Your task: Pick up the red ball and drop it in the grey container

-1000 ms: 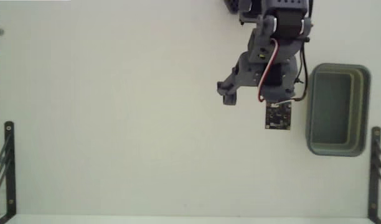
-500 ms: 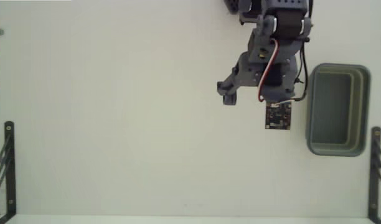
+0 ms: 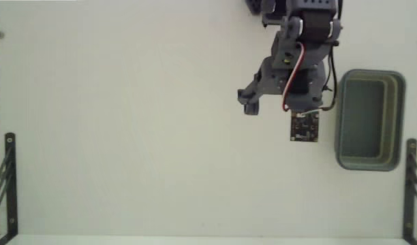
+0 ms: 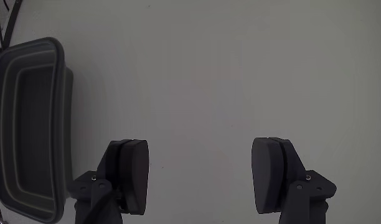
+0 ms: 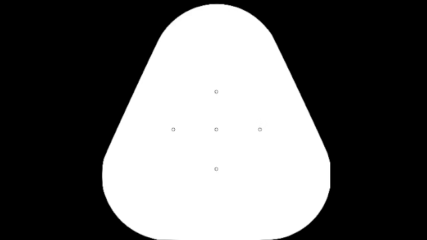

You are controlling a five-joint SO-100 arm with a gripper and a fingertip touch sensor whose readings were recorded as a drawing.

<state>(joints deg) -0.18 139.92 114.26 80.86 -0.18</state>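
wrist view first, from left to right: the grey container (image 4: 28, 124) lies along the left edge, its long side running up and down the picture. its stepped rim and deep hollow show, and the part of the hollow that can be seen holds nothing. to its right come the 2 dark fingers (image 4: 131, 174) of the gripper (image 4: 203, 174), rising from the bottom edge and standing wide apart with only bare pale table (image 4: 240, 68) between them. the left finger sits near the container's lower right corner; whether they touch cannot be told.

fixed view, looking down: a black bracket (image 3: 7, 184) stands at the left edge, then a wide stretch of white table (image 3: 127, 122). the dark arm (image 3: 297, 54) reaches down from the top edge, a small circuit board (image 3: 304, 126) at its lower end. the container (image 3: 370, 120) lies just beside the arm on the right, and its hollow looks empty here too.

the red ball shows in neither view, so its place relative to the fingers cannot be told.
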